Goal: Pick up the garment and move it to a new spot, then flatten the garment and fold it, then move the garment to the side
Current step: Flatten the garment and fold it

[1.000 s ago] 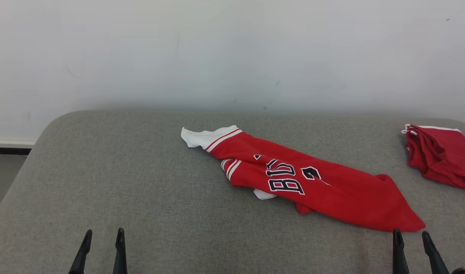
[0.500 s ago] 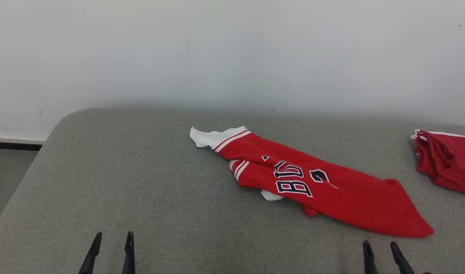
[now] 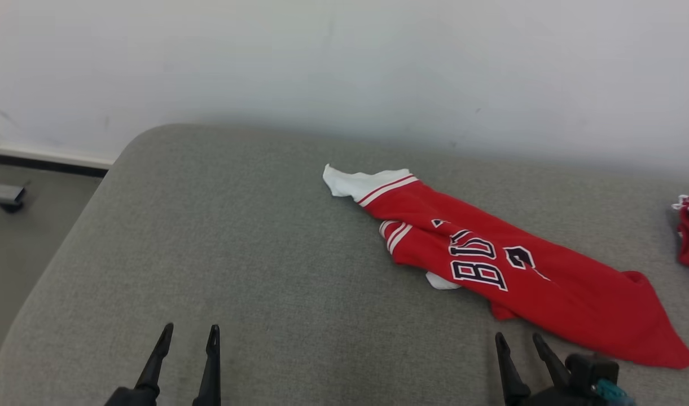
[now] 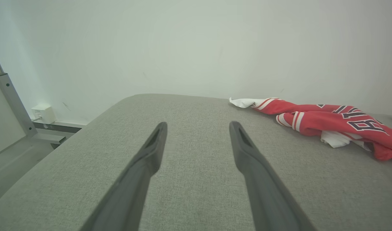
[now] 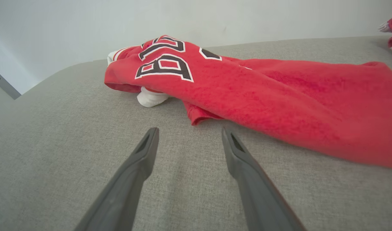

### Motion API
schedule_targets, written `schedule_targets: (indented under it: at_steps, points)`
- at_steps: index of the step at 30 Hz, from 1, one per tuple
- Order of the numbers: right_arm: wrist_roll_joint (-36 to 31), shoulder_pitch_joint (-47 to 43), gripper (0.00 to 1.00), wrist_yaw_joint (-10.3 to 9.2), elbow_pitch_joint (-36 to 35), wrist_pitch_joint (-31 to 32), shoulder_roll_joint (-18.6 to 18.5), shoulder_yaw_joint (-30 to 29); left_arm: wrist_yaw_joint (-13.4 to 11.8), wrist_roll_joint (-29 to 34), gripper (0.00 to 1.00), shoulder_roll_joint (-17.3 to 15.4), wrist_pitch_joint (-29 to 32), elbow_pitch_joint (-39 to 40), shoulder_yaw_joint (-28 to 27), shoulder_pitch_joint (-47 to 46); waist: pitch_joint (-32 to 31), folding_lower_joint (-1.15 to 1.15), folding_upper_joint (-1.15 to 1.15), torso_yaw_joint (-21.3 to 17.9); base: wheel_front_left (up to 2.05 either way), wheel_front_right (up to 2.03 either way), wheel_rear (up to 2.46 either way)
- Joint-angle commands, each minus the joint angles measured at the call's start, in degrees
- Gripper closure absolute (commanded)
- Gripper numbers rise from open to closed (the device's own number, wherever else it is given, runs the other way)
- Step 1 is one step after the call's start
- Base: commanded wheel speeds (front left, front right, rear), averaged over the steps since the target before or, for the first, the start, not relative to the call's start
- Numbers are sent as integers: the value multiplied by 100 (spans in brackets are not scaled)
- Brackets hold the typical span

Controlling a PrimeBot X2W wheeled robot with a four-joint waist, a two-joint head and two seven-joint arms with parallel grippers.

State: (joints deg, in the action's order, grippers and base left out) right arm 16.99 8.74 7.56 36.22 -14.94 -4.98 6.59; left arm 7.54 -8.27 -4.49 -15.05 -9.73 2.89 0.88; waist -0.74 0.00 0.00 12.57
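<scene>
The left claw (image 3: 191, 327) and right claw (image 3: 517, 336) are hovering released and empty over the desk (image 3: 237, 237). The garment (image 3: 519, 276) is lying crumpled just ahead of the right claw, which is probably lining up the pickup.

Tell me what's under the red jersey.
A white fold of cloth pokes out under the near edge of the red jersey, by the lettering, on the grey cushion. Anything else beneath is covered by the red fabric.

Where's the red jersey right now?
Head view: the red jersey lies bunched on the grey cushion, right of centre, just beyond the open right gripper, untouched.
</scene>
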Motion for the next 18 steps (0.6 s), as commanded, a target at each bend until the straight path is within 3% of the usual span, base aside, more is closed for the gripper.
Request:
schedule_targets:
  at_steps: [1, 11, 12, 13, 14, 18]
  points:
    - [-41, 169, 0, -15, 169, -22, 7, -38, -13, -44, 0, -8, -16, -9, 4, -117, 239, 0, 0, 233, 0, 0, 0]
    - [-127, 1059, 0, -14, 1148, -29, 34, -310, -13, -75, 0, 6, -16, -42, 37, -337, 507, 0, 0, 462, 0, 0, 0]
    - [-139, 1104, 51, -15, 1228, -28, 31, -338, -13, -73, 0, 11, -16, -47, 39, -355, 516, 0, 0, 472, 0, 0, 0]
    - [-150, 1172, 71, -14, 1228, -30, 22, -390, -13, -71, 0, 16, -16, -54, 39, -363, 528, 0, 0, 480, 0, 0, 0]
    - [-170, 1212, 100, -15, 1233, -29, 13, -435, -13, -69, 0, 23, -16, -60, 42, -373, 535, 0, 0, 488, 0, 0, 0]
    - [-214, 1209, 100, -14, 1316, -30, 2, -501, -13, -59, 0, 35, -16, -81, -2, -388, 514, 0, 0, 460, 0, 0, 0]
